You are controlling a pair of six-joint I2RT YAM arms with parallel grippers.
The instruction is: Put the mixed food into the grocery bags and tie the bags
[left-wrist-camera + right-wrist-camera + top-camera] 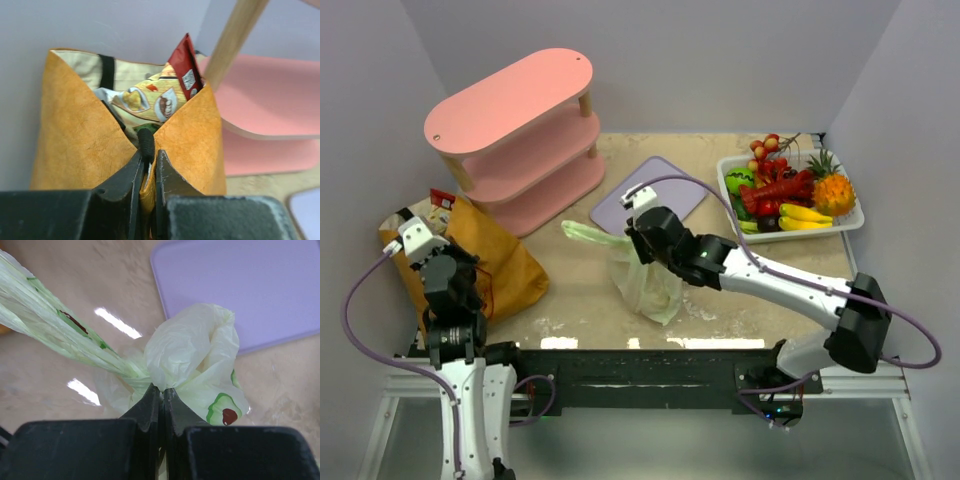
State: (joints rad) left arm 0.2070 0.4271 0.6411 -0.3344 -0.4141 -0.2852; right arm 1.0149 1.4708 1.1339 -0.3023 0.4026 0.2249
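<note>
Now, both bags are in hand. The left gripper (148, 170) is clenched on the near rim of the paper bag (75, 140), right at the fold where the two brown flaps meet and a black strap (146, 142) pokes up. Whether the strap itself sits between the jaws I cannot tell, as the view is too tight there. The bag stands at the left side of the table (580, 300) beside the pink shelf (520, 130), with its mouth open. A red packet (184, 65) and a larger printed chips bag (145, 100) stick out of the top. The paper looks stiff and creased; it holds its shape and will fold rather than drape. The packets look light and glossy, likely slick and easily crushed, so ease them down before closing. Best hold: rim or strap, not the flat wall. The right gripper (162, 400) is pinched tight on a bunched knob of the plastic bag (192, 347), near the table's centre and just short of the purple mat (240, 290). One handle (60, 330) stretches taut like a rope toward the upper left of the wrist view. The film is thin, limp and slippery, and would likely tear if yanked. The load seems small, and the contents are not visible. Take it by gathered film or twisted handle, never a single layer. Judgement: a knot wants both handles, so probably both arms on one bag.
</note>
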